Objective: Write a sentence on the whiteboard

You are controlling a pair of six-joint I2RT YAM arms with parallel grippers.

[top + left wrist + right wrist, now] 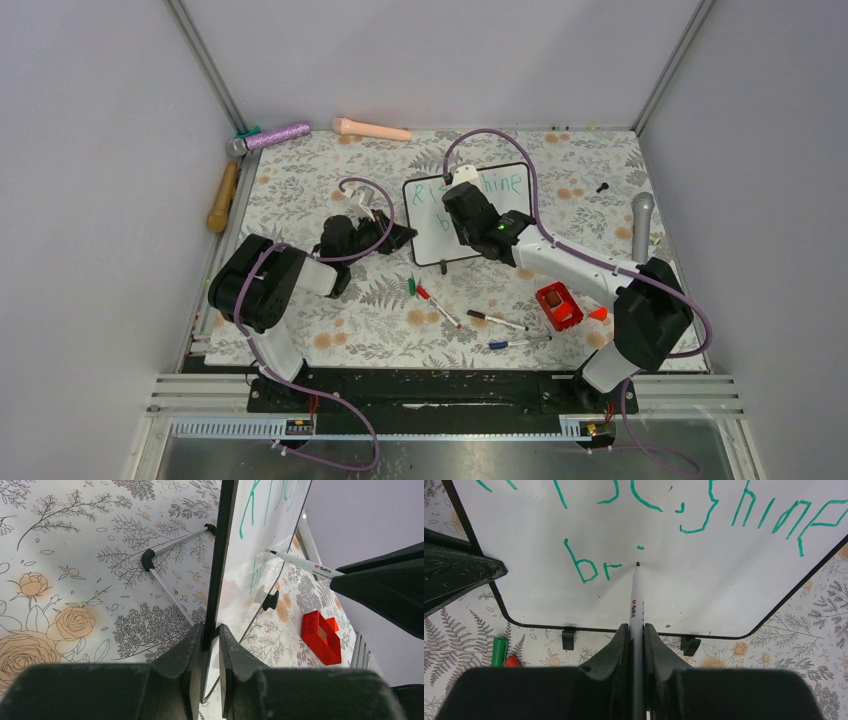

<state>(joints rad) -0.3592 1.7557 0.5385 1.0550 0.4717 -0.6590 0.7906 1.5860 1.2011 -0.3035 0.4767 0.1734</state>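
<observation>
The whiteboard [425, 238] stands at the table's middle, its face tilted toward the arms. My left gripper [403, 238] is shut on its left edge, the black frame [216, 580] between the jaws [211, 635]. My right gripper [637, 630] is shut on a white marker [636, 600], whose tip touches the board. The sentence [704, 510] in green reads "Rise, shine" on the top line. Below it are "br" [586, 565] and a dot above the tip. The marker also shows in the left wrist view [305, 565]. My right arm [480, 215] hides the board's middle in the top view.
A red box [558, 305] and several loose pens [497, 320] lie in front of the board, with a green cap [412, 285] by its left foot. A grey microphone [641, 225] lies at the right. A purple microphone [268, 137], a beige handle [372, 129] and a wooden handle [222, 197] lie at the back left.
</observation>
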